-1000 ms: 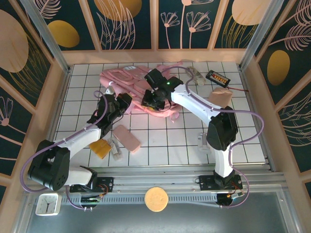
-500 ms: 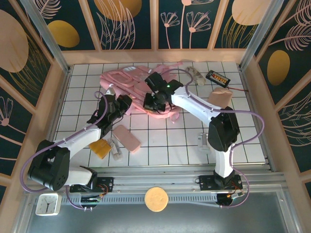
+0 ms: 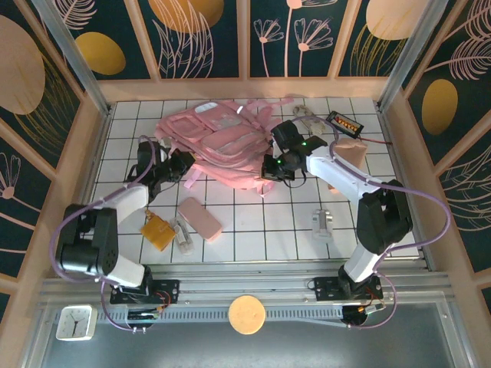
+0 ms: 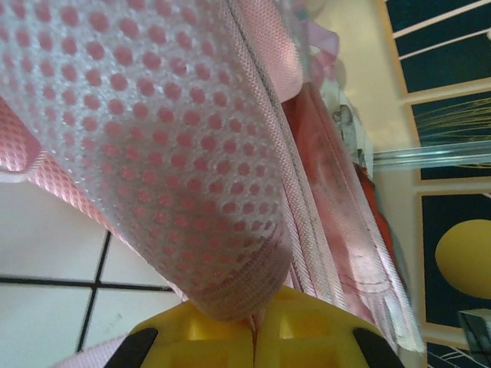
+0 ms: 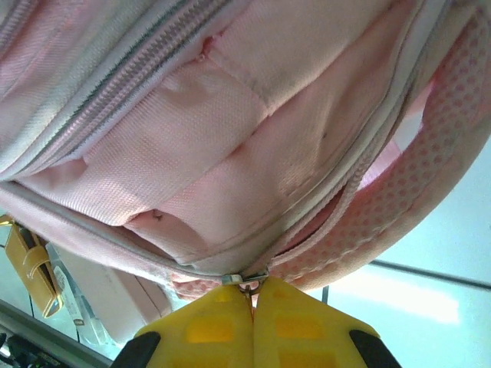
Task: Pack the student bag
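Note:
The student bag (image 3: 222, 138), a big soft pink backpack, lies front up on the tiled table at the back middle. At the bag's left side, my left gripper (image 3: 182, 162) is shut on one of its pink straps; in the left wrist view a thin strip of pink webbing runs between the yellow fingers (image 4: 307, 341), under a mesh-padded strap (image 4: 161, 153). My right gripper (image 3: 270, 170) is at the bag's near right corner. In the right wrist view it is shut (image 5: 253, 290) on the metal zipper pull (image 5: 247, 279) of the bag (image 5: 230, 138).
A flat pink pencil case (image 3: 201, 219), a yellow-orange item (image 3: 157, 231) and a small white object (image 3: 182, 232) lie near left. A beige pouch (image 3: 349, 153) and a black box (image 3: 343, 123) sit at the back right. A white piece (image 3: 322, 222) lies near the right arm.
The right gripper has shut on the zipper pull and moved right, towards the near side. The left gripper has drawn its strap left. The bag now lies spread wider.

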Action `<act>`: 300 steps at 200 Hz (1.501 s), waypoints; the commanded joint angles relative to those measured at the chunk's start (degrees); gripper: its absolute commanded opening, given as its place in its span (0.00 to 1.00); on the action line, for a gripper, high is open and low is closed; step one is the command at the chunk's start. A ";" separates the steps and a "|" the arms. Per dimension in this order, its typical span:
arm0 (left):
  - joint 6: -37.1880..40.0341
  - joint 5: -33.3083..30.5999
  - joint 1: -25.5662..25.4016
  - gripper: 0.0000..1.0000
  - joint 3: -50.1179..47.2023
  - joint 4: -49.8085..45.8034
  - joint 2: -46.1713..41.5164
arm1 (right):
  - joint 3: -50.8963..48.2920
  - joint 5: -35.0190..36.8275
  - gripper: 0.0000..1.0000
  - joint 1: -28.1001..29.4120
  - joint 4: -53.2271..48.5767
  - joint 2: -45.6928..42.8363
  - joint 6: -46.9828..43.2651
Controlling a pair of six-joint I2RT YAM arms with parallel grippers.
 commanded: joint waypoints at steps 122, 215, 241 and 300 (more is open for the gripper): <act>-28.91 -3.39 -10.79 0.87 -17.50 20.50 -8.88 | 19.26 -17.72 0.00 12.47 19.25 15.21 14.56; -36.30 -5.86 -10.59 0.11 -19.58 33.13 2.53 | 20.21 -14.84 0.00 13.84 9.69 13.75 10.34; -33.90 -3.36 -8.45 0.00 -19.12 30.93 3.00 | 18.47 -11.74 0.00 12.70 1.24 11.70 5.45; -22.28 -0.90 -0.82 0.00 -18.08 16.13 -3.35 | 15.78 -7.39 0.00 4.79 -11.47 7.24 -1.87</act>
